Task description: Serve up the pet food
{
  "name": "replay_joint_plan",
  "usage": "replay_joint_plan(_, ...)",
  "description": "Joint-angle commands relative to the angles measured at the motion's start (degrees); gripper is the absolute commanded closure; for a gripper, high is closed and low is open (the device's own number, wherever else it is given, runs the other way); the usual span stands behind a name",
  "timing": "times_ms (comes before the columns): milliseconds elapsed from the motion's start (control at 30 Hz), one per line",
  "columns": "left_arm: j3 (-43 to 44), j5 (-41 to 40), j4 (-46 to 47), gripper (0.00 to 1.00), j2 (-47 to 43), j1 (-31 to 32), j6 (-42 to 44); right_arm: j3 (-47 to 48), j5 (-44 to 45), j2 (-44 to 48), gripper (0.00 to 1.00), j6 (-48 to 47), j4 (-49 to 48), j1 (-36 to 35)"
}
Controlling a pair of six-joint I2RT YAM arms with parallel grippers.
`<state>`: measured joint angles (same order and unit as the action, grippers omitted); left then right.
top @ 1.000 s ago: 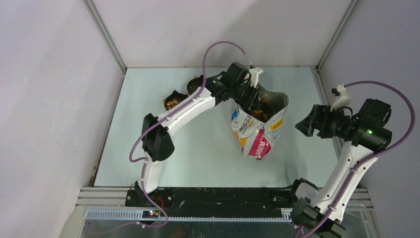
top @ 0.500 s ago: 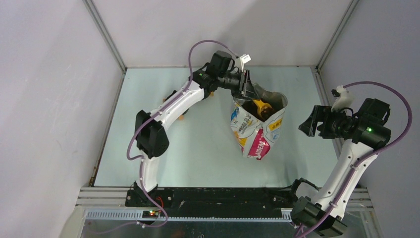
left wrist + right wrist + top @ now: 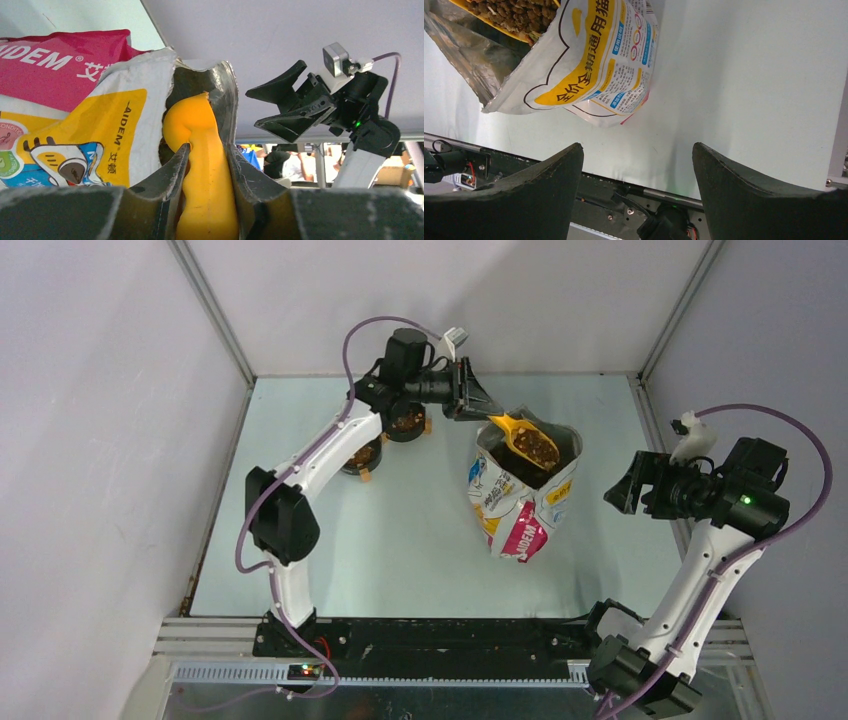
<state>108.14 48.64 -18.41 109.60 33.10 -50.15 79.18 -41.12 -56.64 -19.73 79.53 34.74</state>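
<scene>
An orange scoop (image 3: 515, 427) heaped with brown pet food (image 3: 538, 446) hovers over the open mouth of the printed cat-food bag (image 3: 520, 505). My left gripper (image 3: 482, 408) is shut on the scoop's handle (image 3: 206, 180), which fills the gap between the fingers in the left wrist view. The bag (image 3: 75, 100) stands just left of the handle there. My right gripper (image 3: 630, 485) hangs open and empty to the right of the bag. Seen from the right wrist, the kibble (image 3: 514, 12) lies in the scoop above the bag (image 3: 589, 60), far from my right gripper (image 3: 638, 150).
Two dark bowls (image 3: 405, 422) (image 3: 360, 455) holding kibble sit left of the bag, under the left forearm. Grey walls close in the table (image 3: 330, 560) at the back and sides. The black base rail (image 3: 450, 635) runs along the near edge.
The left gripper has drawn back and to the left, lifting the scoop out of the bag; it now shows full of kibble above the bag's mouth. The right arm has barely moved.
</scene>
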Motion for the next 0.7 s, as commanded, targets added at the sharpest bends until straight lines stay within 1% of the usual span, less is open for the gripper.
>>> replay_joint_plan(0, -2.38, 3.57, 6.15, 1.0, -4.33, -1.78, -6.38, -0.24, -0.01, -0.73, 0.18, 1.17, -1.95, 0.33)
replay_joint_plan(100, -4.79, 3.48, 10.09, 1.0, -4.91, -3.34, -9.85, -0.21, -0.13, -1.41, 0.17, 2.05, -2.29, 0.33)
replay_joint_plan(200, -5.0, 2.17, 10.83, 1.0, -5.1, -4.87, -10.95, -0.2, -0.49, -2.07, 0.18, 3.0, -2.58, 0.33)
replay_joint_plan(233, -4.2, 0.45, 8.65, 1.0, -5.27, -5.15, -9.42, -0.23, -0.46, -2.16, 0.18, 3.19, -2.65, 0.33)
replay_joint_plan(267, -3.65, -0.85, 7.12, 1.0, -5.93, -5.48, -5.46, -0.2, -0.45, -2.27, 0.18, 3.4, -2.69, 0.33)
replay_joint_plan(300, -2.67, -4.22, 3.94, 1.0, -6.44, -5.54, -3.05, -0.18, -0.34, -2.3, 0.18, 3.39, -2.7, 0.33)
replay_joint_plan(333, -1.88, -6.35, 1.64, 1.0, -7.21, -5.25, 2.64, -0.19, -0.26, -2.43, 0.18, 3.45, -2.71, 0.33)
replay_joint_plan(367, -0.43, -9.64, -3.07, 1.0, -7.39, -5.07, 4.95, -0.22, -0.09, -2.52, 0.18, 3.41, -2.75, 0.33)
replay_joint_plan(400, -0.01, -10.37, -5.81, 1.0, -7.25, -4.69, 7.5, -0.24, -0.01, -2.69, 0.18, 3.5, -2.83, 0.33)
replay_joint_plan(467, 0.78, -10.89, -8.94, 1.0, -6.54, -4.34, 9.16, -0.21, 0.02, -3.0, 0.18, 3.66, -3.0, 0.33)
replay_joint_plan(567, -1.0, -11.58, -9.68, 1.0, -7.07, -4.2, 10.21, -0.25, -0.21, -3.25, 0.18, 3.92, -3.06, 0.33)
replay_joint_plan(633, -2.97, -10.41, -8.4, 1.0, -7.76, -4.3, 9.69, -0.22, -0.26, -3.29, 0.18, 3.93, -2.98, 0.33)
replay_joint_plan(667, -5.27, -7.99, -5.34, 1.0, -8.29, -4.57, 6.62, -0.2, -0.22, -3.34, 0.18, 3.96, -2.98, 0.33)
